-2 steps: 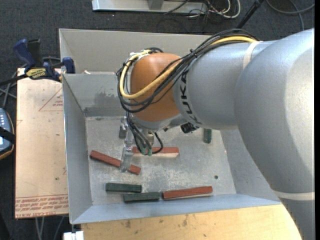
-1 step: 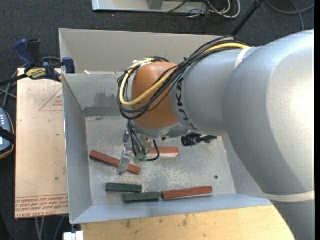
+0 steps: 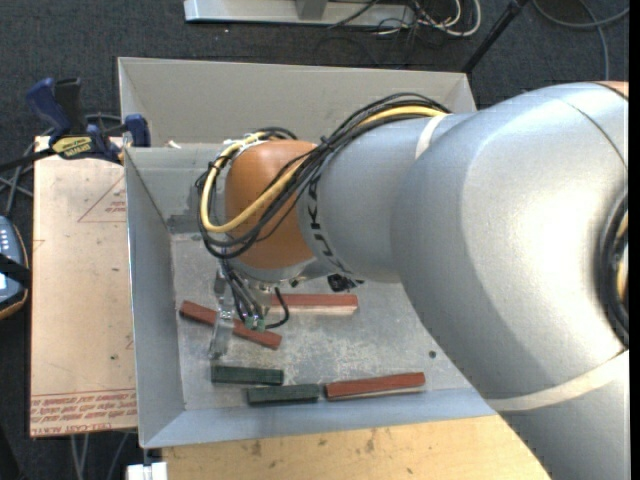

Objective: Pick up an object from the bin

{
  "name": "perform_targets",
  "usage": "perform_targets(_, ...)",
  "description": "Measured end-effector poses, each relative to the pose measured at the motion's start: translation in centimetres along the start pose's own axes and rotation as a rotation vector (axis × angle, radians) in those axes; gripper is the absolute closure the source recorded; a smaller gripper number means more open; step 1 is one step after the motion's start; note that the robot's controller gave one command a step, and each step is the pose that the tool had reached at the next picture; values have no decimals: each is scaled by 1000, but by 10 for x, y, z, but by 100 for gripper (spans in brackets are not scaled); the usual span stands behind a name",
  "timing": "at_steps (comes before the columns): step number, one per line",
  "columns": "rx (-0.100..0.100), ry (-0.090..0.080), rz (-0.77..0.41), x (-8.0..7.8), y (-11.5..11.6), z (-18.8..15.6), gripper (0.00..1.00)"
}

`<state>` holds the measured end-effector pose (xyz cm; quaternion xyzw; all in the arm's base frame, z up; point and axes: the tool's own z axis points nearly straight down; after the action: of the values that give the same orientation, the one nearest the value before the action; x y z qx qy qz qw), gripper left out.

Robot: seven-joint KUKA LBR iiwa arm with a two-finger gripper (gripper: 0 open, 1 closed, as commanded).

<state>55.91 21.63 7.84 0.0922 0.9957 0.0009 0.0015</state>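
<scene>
At the left of the grey bin (image 3: 150, 298), the claw (image 3: 230, 326) sits low just beside a short red-brown bar (image 3: 262, 339) lying flat, open or closed I cannot tell, so gripping and lifting seemingly remain.

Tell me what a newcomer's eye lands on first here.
The bulky grey arm reaching in from the right, its orange wrist cover ringed with cables, dominates the grey bin. Beneath it the claw hangs over a red-brown bar at the bin's left, with dark green bars nearer the front wall.
</scene>
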Motion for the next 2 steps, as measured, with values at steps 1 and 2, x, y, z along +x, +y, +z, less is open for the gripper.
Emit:
perform_targets(1,-1,1,342,15,-26,7,100)
perform_targets(2,-1,1,342,15,-26,7,100)
